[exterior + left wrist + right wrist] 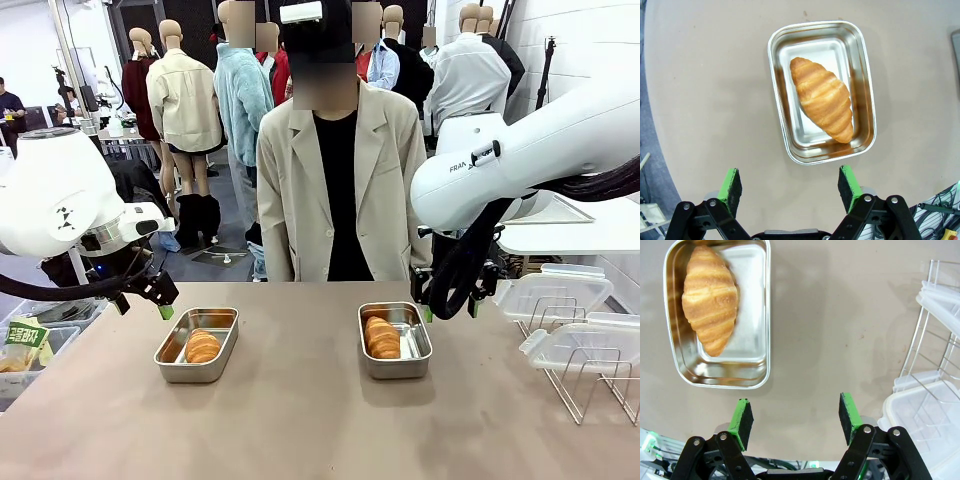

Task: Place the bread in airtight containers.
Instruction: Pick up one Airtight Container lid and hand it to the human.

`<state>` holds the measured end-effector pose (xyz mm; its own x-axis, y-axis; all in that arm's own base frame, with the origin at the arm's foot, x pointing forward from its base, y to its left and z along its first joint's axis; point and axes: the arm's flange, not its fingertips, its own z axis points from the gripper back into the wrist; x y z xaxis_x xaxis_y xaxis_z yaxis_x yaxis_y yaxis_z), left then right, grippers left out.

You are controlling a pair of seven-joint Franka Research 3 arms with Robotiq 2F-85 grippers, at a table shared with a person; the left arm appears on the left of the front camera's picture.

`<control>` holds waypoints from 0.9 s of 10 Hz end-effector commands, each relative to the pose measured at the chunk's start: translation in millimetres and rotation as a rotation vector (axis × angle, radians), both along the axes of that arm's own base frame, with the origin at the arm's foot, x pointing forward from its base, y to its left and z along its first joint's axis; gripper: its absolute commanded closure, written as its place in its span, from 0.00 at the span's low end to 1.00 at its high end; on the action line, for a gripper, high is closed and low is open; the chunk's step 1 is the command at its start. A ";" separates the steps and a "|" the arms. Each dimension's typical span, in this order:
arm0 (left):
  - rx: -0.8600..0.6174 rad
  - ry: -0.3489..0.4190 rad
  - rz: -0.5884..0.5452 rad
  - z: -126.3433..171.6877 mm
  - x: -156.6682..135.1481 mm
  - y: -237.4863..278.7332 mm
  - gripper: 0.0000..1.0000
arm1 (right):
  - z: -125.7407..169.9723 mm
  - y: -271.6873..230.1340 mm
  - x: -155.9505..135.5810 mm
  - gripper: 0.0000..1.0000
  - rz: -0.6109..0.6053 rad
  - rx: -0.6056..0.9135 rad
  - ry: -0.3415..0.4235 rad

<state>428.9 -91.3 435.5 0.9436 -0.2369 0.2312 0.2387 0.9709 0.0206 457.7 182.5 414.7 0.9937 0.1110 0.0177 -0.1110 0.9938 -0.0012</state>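
Left jaws gape — croissant (pixel 822 98) lies in tin (pixel 815 52).

open left tool (pixel 790 186) beside bread (pixel 822 98) in tin (pixel 864 80).

Tan tabletop (pixel 300 420), grey floor (pixel 230 232) beyond, white wall (pixel 590 40) at right, bright even indoor light

A golden ridged roll (pixel 202 346) lies in the open left tin (pixel 222 322), another roll (pixel 381 337) in the right tin (pixel 412 338).
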 end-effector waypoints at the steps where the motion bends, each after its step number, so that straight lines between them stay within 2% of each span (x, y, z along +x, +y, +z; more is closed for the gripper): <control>1: 0.001 -0.008 0.017 -0.5 1.2 -0.9 0.00 | 6.8 -4.7 -6.3 0.14 0.074 -0.027 0.026; 3: 0.001 -0.008 0.017 -0.5 1.2 -0.9 0.00 | 21.9 -15.3 -20.2 0.14 0.293 -0.058 0.084; 6: 0.001 -0.008 0.017 -0.5 1.2 -0.9 0.00 | 40.7 -35.3 -41.6 0.14 0.850 -0.184 0.301; 7: 0.001 -0.008 0.017 -0.5 1.2 -0.9 0.00 | 42.6 -38.2 -42.0 0.14 1.014 -0.158 0.374; 8: 0.001 -0.008 0.017 -0.5 1.2 -0.9 0.00 | 41.6 -25.5 -33.3 0.14 0.631 -0.077 0.282; 9: 0.001 -0.008 0.017 -0.5 1.2 -0.9 0.00 | 34.3 -30.4 -49.6 0.14 0.768 -0.088 0.304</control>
<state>429.1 -91.3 434.9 0.9439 -0.2369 0.2303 0.2387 0.9709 0.0205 411.2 149.4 455.3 0.5936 0.7531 -0.2838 -0.7696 0.6343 0.0734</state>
